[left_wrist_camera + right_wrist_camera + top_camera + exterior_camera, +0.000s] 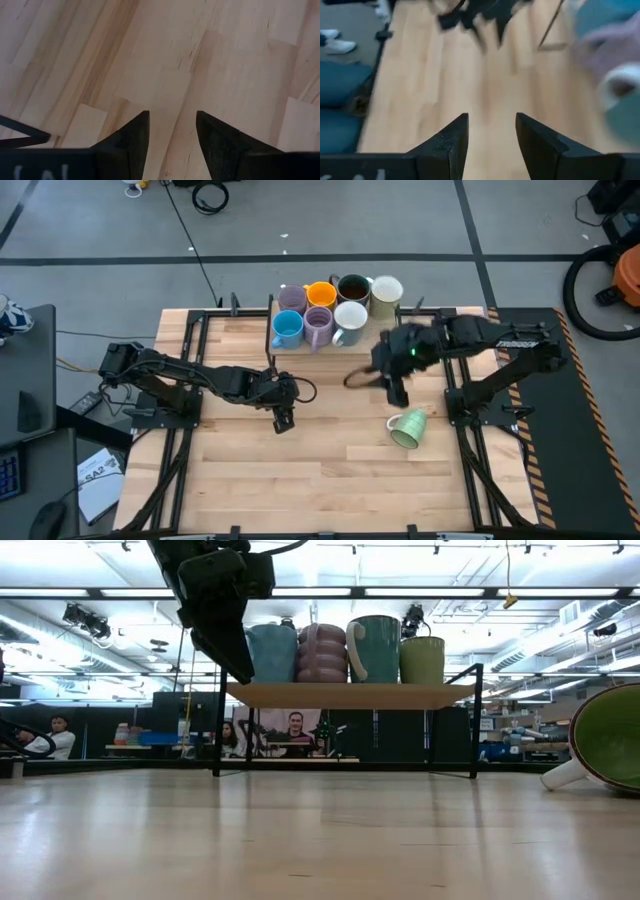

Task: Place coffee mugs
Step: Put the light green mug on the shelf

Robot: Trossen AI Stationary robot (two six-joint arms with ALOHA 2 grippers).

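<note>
Mugs are gathered on the shelf (250,308) at the table's far edge: lavender mug (291,299), orange mug (321,294), brown mug (353,287) and cream mug (387,291) behind, blue mug (287,329), second lavender mug (318,327) and teal mug (350,320) in front, while the green mug (407,429) is seen on its side on the table (320,470), near the right edge. The left gripper (283,420) is held over bare wood left of centre, fingers apart and empty. The right gripper (397,393) is seen between the shelf and the green mug, touching neither, its fingers (451,137) likewise parted with nothing between them.
</note>
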